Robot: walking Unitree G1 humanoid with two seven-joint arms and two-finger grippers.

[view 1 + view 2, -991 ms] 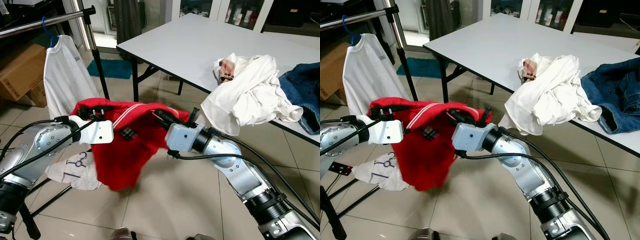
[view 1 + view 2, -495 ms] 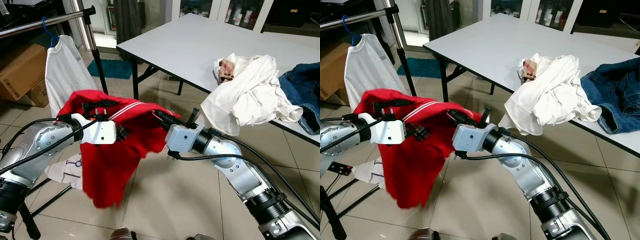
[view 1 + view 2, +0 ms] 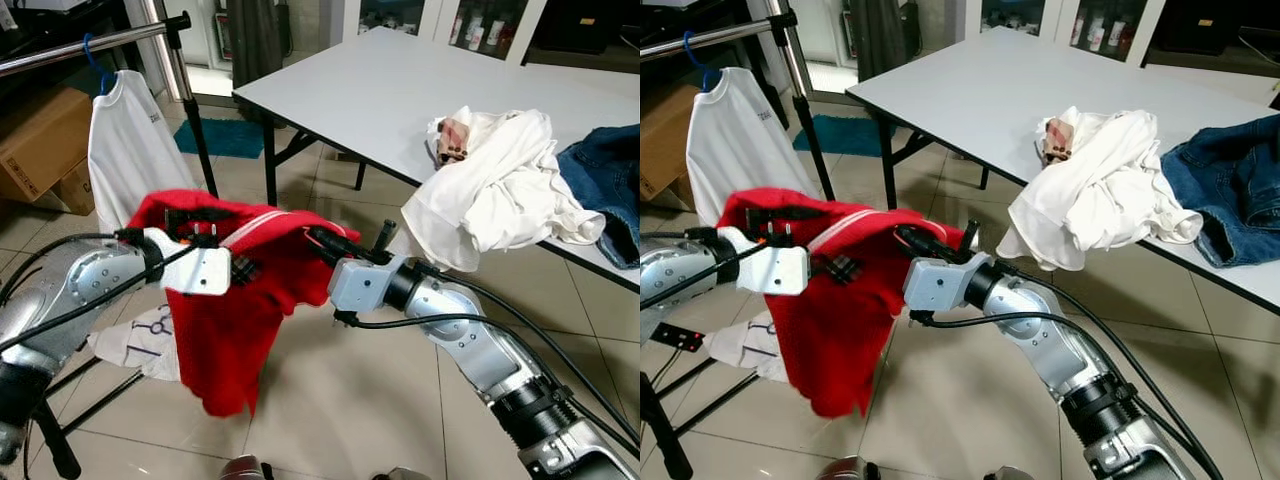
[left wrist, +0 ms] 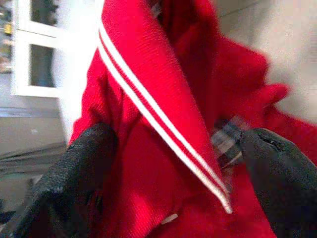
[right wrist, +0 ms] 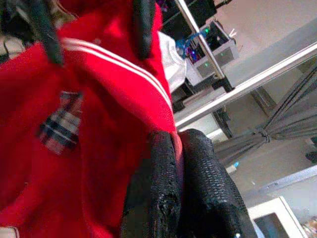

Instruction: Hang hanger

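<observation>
While both arms hold it up near the rack (image 3: 90, 42), red shirt (image 3: 235, 320) hangs between them: right hand (image 5: 181, 163) pinched on its collar, left hand (image 4: 168, 163) spread wide around the fabric.

A red shirt (image 3: 235, 300) with a white-striped collar and a plaid patch hangs stretched between two end effectors above the tiled floor. Its lower part droops freely. The hanger inside it cannot be made out.

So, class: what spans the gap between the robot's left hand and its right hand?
The red shirt spans it in the left eye view, stretched from the left hand to the right hand, its white-striped collar on top.
</observation>
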